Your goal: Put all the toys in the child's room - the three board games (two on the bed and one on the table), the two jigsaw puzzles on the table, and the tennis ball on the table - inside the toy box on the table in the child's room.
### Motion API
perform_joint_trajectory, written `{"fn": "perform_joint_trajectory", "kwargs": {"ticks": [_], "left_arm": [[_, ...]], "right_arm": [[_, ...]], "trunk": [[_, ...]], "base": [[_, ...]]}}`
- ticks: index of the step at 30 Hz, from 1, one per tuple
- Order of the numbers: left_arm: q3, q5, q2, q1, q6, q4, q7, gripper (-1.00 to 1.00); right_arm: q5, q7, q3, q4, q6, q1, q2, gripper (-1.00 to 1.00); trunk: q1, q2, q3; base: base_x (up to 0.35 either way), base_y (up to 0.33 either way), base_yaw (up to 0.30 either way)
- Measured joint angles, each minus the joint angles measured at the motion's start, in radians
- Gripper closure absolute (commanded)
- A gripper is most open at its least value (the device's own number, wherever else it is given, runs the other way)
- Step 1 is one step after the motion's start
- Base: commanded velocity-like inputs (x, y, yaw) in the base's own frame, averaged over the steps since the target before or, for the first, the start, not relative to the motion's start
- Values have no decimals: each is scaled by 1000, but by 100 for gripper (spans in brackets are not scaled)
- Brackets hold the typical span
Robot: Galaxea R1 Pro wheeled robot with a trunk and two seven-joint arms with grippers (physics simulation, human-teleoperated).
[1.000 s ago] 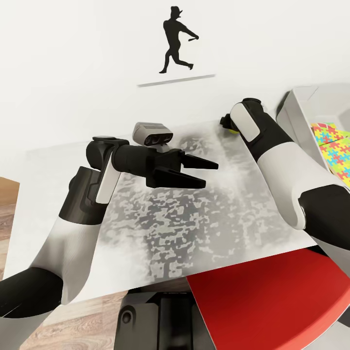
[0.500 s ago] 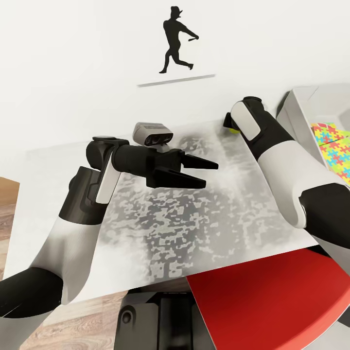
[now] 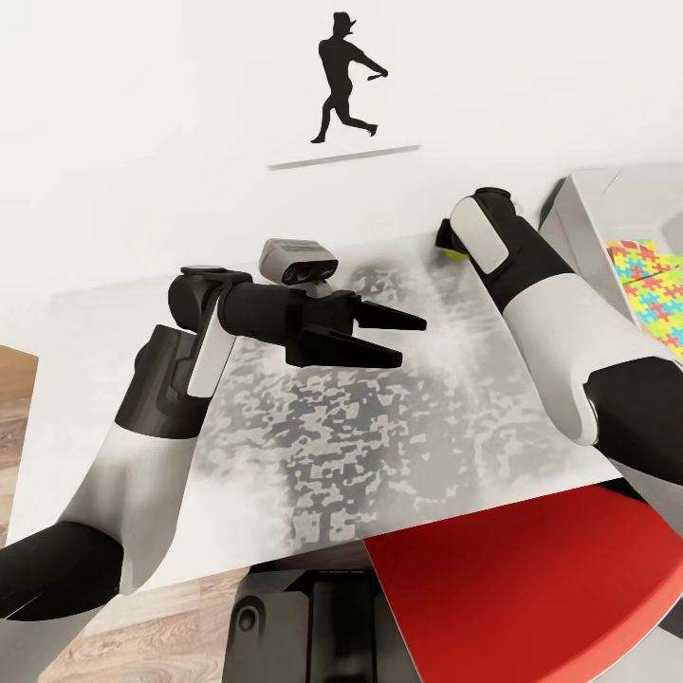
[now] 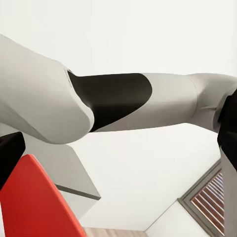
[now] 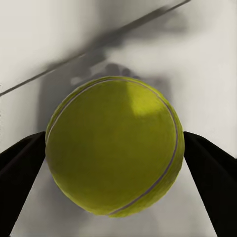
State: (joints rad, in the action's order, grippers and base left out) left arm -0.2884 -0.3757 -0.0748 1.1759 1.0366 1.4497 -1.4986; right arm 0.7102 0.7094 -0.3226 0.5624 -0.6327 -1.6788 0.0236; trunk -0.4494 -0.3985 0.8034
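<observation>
Fuzzy round tennis ball [image 5: 114,146] pinched betw. R fingers [image 5: 205,170]; L fingers [image 3: 384,339] spread.

I count one tennis ball [image 5: 114,146], sitting between my right pincer's two fingers [image 5: 19,168]. One toy box [image 3: 607,204] at my right, with two jigsaw puzzles [image 3: 655,294] inside. One table [image 3: 379,427], one red flat board [image 3: 531,588] down low, one batter silhouette [image 3: 346,76] on the wall.
</observation>
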Motion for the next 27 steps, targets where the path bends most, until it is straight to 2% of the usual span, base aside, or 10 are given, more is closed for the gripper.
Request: {"fn": "perform_joint_trajectory", "kwargs": {"ticks": [27], "left_arm": [[-1, 3, 1, 0, 0, 1, 1, -100]], "right_arm": [[4, 0, 2, 6, 21, 0, -1, 100]], "trunk": [[0, 0, 0]], "base": [[-21, 0, 0]]}}
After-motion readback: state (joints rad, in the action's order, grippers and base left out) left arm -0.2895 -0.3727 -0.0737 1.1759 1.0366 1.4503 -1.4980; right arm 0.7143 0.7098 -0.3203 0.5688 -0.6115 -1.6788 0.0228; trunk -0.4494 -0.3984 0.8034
